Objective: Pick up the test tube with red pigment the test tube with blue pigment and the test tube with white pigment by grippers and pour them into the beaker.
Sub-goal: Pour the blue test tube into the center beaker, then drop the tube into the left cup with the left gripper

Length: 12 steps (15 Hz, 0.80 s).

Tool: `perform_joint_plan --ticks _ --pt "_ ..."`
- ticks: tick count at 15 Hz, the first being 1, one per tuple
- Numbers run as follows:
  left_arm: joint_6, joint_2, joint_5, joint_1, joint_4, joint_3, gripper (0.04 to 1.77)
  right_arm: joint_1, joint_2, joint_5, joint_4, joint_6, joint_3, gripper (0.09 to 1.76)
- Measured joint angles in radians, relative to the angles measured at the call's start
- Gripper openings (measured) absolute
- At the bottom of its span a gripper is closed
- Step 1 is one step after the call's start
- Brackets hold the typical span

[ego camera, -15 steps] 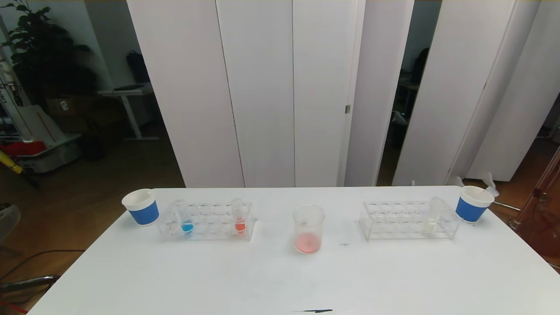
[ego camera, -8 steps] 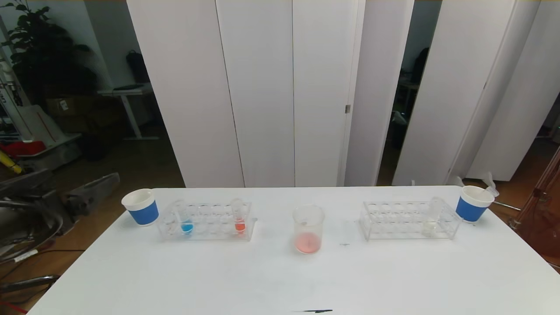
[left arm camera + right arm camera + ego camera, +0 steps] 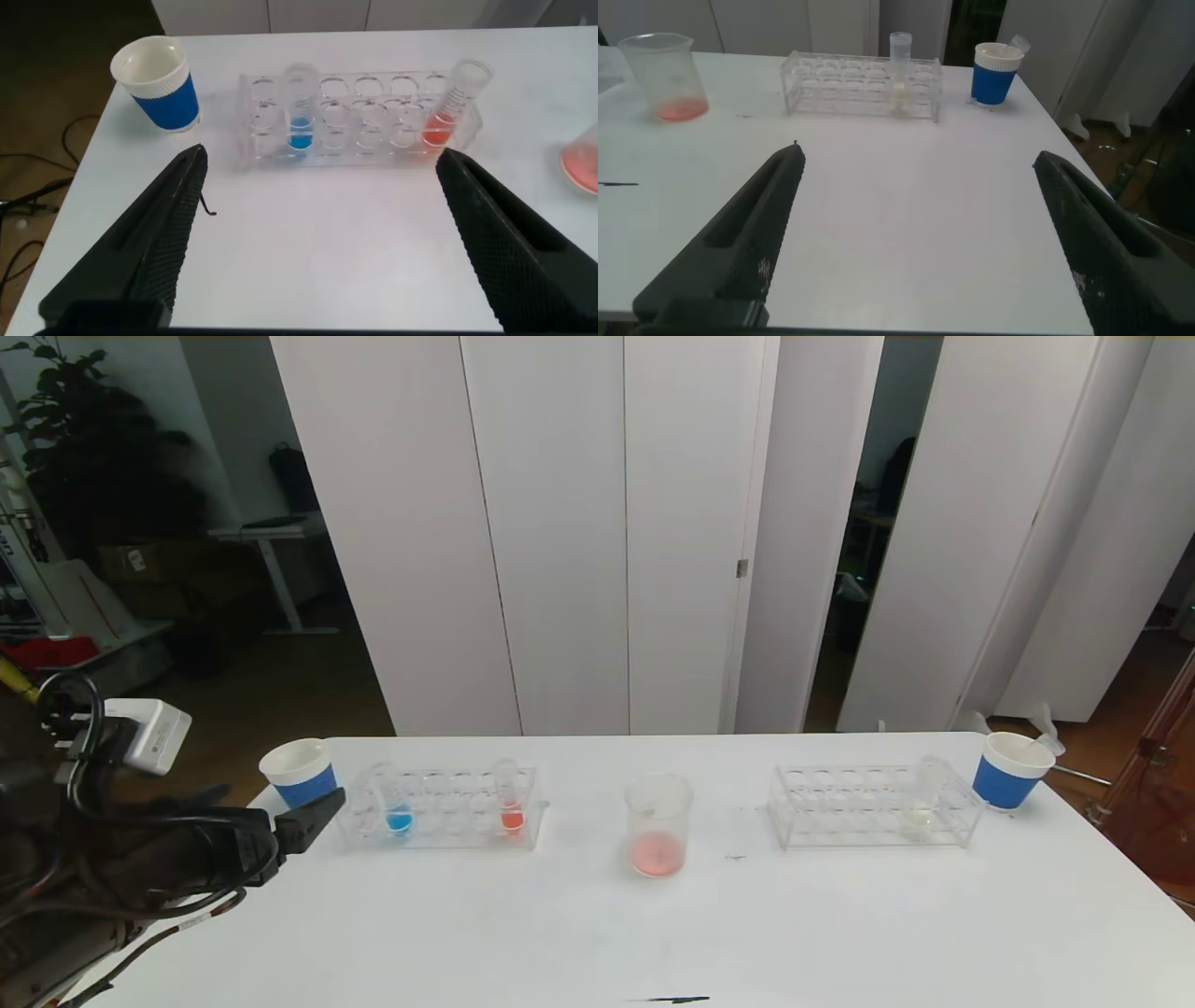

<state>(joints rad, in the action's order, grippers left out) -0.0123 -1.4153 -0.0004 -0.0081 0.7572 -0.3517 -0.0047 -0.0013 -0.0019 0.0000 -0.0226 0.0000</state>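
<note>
The test tube with blue pigment [image 3: 397,807] and a tube with orange-red liquid [image 3: 511,803] stand in the left clear rack [image 3: 439,831]. The test tube with white pigment [image 3: 922,798] stands in the right rack [image 3: 840,812]. The beaker [image 3: 658,826] stands between the racks with pink-red liquid in its bottom. My left gripper [image 3: 317,812] is open and empty, just in front of the left rack's left end. In the left wrist view the gripper [image 3: 320,155] faces the blue tube [image 3: 299,107] and the red tube [image 3: 453,107]. My right gripper [image 3: 919,154] is open and empty, low over the table, out of the head view.
A blue-and-white paper cup [image 3: 301,775] stands left of the left rack, close to my left gripper. Another cup [image 3: 1010,770] stands right of the right rack. The right wrist view shows the beaker [image 3: 661,75], the white tube [image 3: 899,70] and that cup [image 3: 997,73].
My left arm has come into the head view from the left and its gripper has moved to the left end of the left rack. The tubes and beaker have not moved.
</note>
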Motion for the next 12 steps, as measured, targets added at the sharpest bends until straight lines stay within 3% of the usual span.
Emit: perform_joint_plan --ticks 6,9,12 --pt "0.034 -0.163 -0.01 -0.01 0.141 0.041 1.75 0.0 0.0 0.001 0.0 0.0 0.0 1.75" --pt "0.055 -0.251 -0.061 -0.011 0.208 0.02 1.75 0.0 0.0 0.0 0.0 0.0 0.0 1.75" --pt "0.096 -0.348 -0.066 -0.013 0.285 -0.024 1.75 0.0 0.0 0.001 0.0 0.0 0.0 1.75"
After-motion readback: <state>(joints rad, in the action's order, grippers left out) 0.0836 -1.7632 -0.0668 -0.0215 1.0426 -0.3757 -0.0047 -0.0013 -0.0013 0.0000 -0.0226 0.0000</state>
